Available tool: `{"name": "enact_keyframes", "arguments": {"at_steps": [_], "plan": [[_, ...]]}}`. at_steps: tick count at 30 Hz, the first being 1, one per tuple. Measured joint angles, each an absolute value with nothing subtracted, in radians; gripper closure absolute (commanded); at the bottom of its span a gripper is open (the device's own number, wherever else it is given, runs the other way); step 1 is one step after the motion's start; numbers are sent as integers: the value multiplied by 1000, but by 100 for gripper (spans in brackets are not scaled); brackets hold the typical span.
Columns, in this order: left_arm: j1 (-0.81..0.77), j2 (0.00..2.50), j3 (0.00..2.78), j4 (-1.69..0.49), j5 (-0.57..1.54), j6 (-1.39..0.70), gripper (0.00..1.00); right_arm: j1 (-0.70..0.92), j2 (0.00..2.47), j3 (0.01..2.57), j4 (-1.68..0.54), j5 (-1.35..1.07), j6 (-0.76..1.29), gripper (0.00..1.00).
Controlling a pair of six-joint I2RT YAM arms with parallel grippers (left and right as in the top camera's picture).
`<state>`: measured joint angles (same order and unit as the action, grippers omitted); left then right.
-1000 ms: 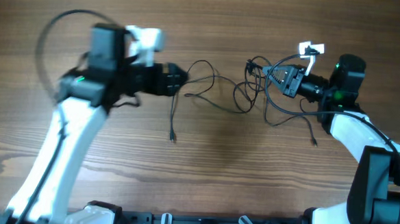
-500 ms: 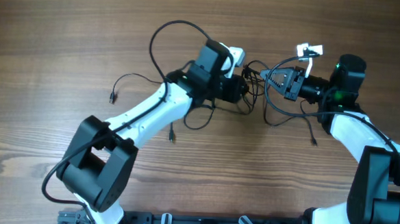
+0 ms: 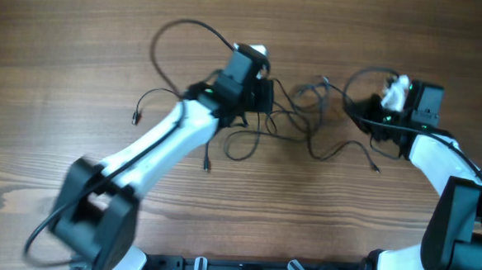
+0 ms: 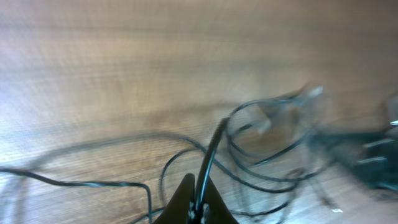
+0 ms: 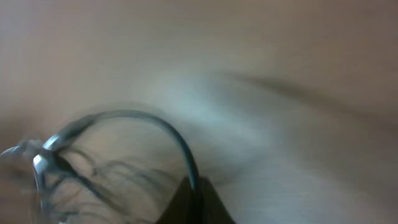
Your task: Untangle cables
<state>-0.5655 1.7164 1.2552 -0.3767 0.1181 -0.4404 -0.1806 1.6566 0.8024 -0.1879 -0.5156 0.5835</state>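
Cables (image 3: 309,93), thin black looping tangle, strands pinched by left gripper (image 4: 198,196) and right gripper (image 5: 194,194)

— Where do you see from, up top?
— Straight down on the wooden table (image 3: 65,26), far enough back that you take in the left arm (image 3: 154,143), the right arm (image 3: 438,158) and the cables (image 3: 318,88) between them.
— And at the wrists?
— Low and close. Each looks out past its own fingers (image 4: 181,202) across the wood. Your left wrist view shares the cable loops with the overhead; your right is badly blurred.
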Motion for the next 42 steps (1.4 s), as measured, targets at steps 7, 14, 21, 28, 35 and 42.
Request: {"name": "enact_keyframes", "arguments": {"at_steps": [7,14,21,28,35,42], "plan": [[-442,1544,1258,-310,290,-344,96,-191,1657,825,-126,-466,442,96],[101,1216,1266,-101,584,-467,96,-383,1657,826,-114,-521,598,0],[-71,1253,1259,-68,648,-558,96,-64,1657,835,198,-1060,386,0],[-23,1249,1259,-52,564,-348,96,173,1657,836,103,-756,452,0],[546,1222,1346,75,370,-260,96,160,1657,838,-126,-459,471,0],[706,1512,1510,491,343,-364,96,160,1657,839,-127,-422,540,0]]}}
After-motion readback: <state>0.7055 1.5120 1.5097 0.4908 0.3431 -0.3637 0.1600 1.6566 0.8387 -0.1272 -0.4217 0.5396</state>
